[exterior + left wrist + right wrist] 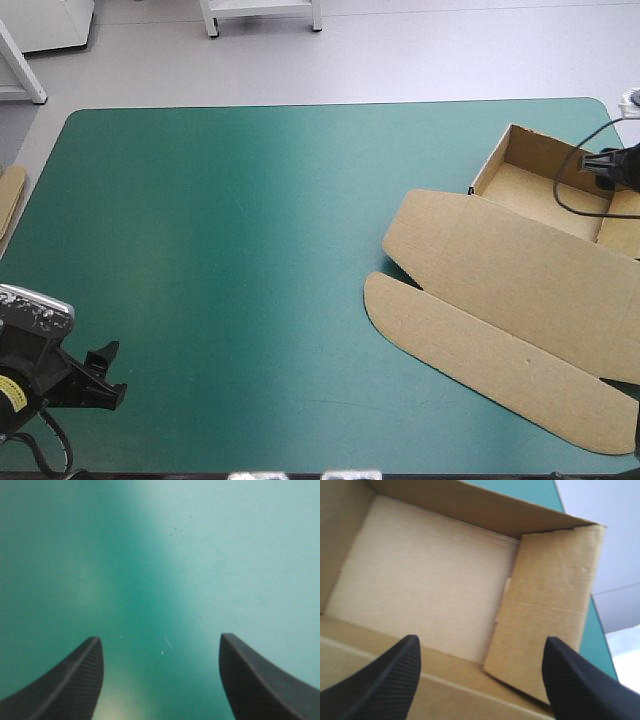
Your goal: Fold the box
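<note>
The brown cardboard box (500, 270) sits as an open tray on the teal-green counter (250, 230). The right gripper (481, 639) hangs over it, jaws spread, maybe to tuck a side in. The left gripper (160, 637), far from the box, has jaws spread too.

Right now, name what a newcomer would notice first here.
The brown box dominates the table's right side: an open tray, its long lid flat toward the near edge. The right end effector hangs open over the tray; the left end effector sits open at the near left corner.
</note>
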